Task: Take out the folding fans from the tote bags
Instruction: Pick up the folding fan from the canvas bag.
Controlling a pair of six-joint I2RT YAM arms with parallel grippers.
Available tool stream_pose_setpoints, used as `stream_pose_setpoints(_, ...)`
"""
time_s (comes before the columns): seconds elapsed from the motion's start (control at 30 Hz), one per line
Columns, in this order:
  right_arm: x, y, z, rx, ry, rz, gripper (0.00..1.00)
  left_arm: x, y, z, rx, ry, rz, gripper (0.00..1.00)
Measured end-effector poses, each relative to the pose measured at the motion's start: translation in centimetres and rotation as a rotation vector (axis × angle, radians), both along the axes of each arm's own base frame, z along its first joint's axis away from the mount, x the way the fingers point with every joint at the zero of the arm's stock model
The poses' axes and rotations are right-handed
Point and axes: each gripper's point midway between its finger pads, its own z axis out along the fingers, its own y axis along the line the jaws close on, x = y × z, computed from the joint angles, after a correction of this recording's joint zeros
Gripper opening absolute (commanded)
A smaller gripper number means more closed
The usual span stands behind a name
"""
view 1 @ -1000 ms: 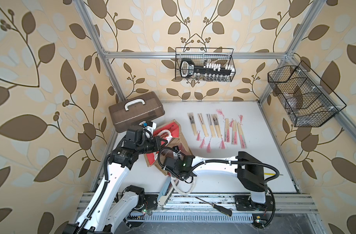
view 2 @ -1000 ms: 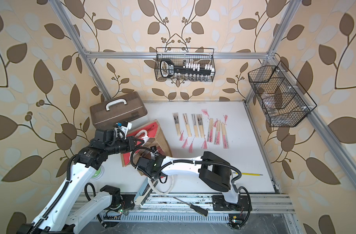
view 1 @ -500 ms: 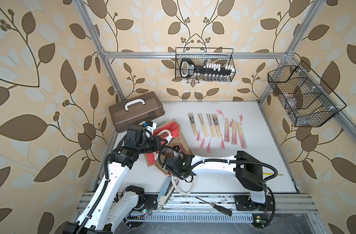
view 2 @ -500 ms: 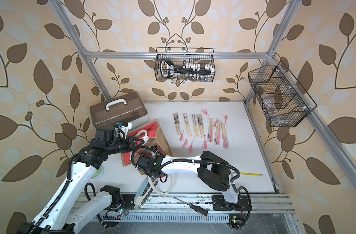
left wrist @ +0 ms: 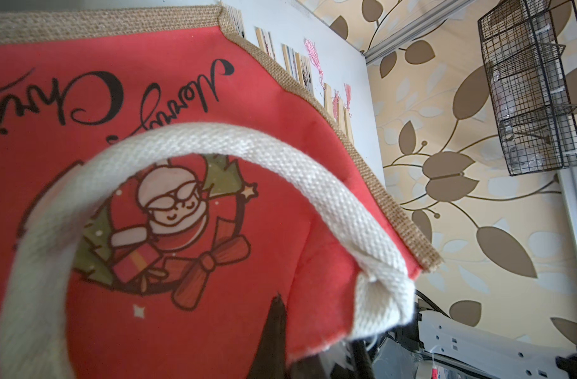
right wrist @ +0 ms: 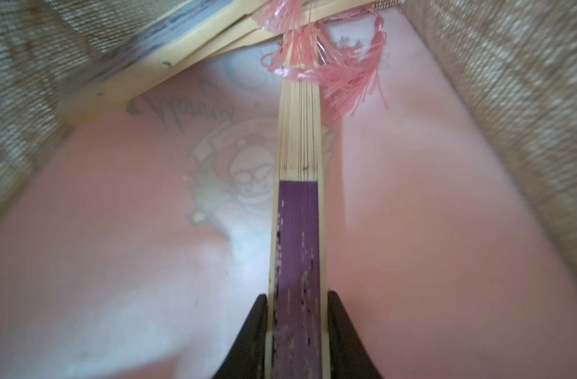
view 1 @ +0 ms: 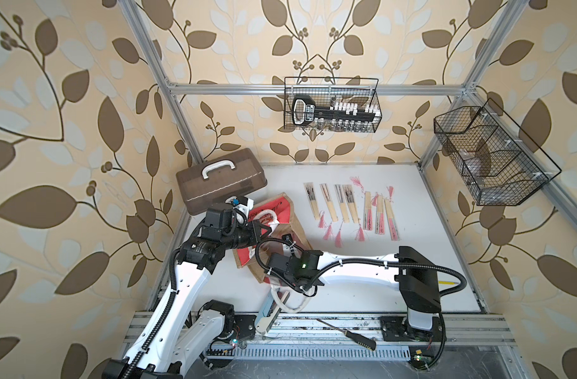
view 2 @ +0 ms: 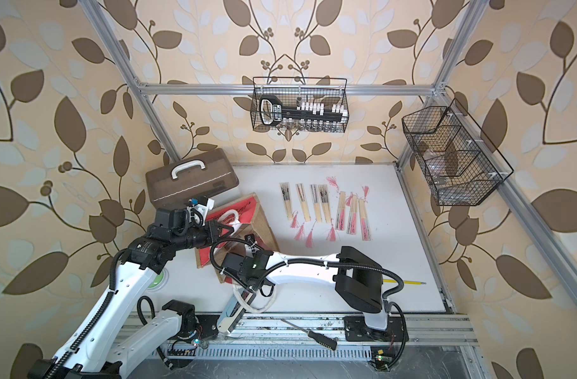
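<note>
The tote bag (view 1: 295, 229) lies on its side at the table's left, red panel up, in both top views (view 2: 264, 226). My left gripper (left wrist: 290, 334) is shut on the bag's red rim beside the white handle (left wrist: 247, 144), holding the mouth up. My right gripper (right wrist: 297, 305) is inside the bag, its fingers hidden in the top views, shut on a purple folding fan (right wrist: 297, 229) with bamboo ribs. More fans (right wrist: 188, 42) and pink tassels (right wrist: 339, 75) lie at the bag's bottom. Several fans (view 1: 349, 206) lie in a row on the white table.
A brown case (view 1: 220, 183) stands behind the bag. Wire baskets hang on the back wall (view 1: 331, 110) and the right wall (view 1: 490, 160). A light-blue tool (view 1: 267, 311), a screwdriver (view 1: 346, 333) and a yellow pencil (view 1: 448, 281) lie near the front edge.
The right arm has shifted only slightly at the bag's mouth. The left arm and the bag stand as before.
</note>
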Motion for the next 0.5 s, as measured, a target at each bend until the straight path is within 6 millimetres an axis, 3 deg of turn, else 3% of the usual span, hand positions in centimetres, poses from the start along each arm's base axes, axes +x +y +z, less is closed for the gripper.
stream_pose_setpoints(0.5, -2.7, -0.5, 3.0, 0.030, 0.036, 0.069, 0.24, 0.0, 0.0, 0.0, 0.001, -0.001, 0.001, 0.00)
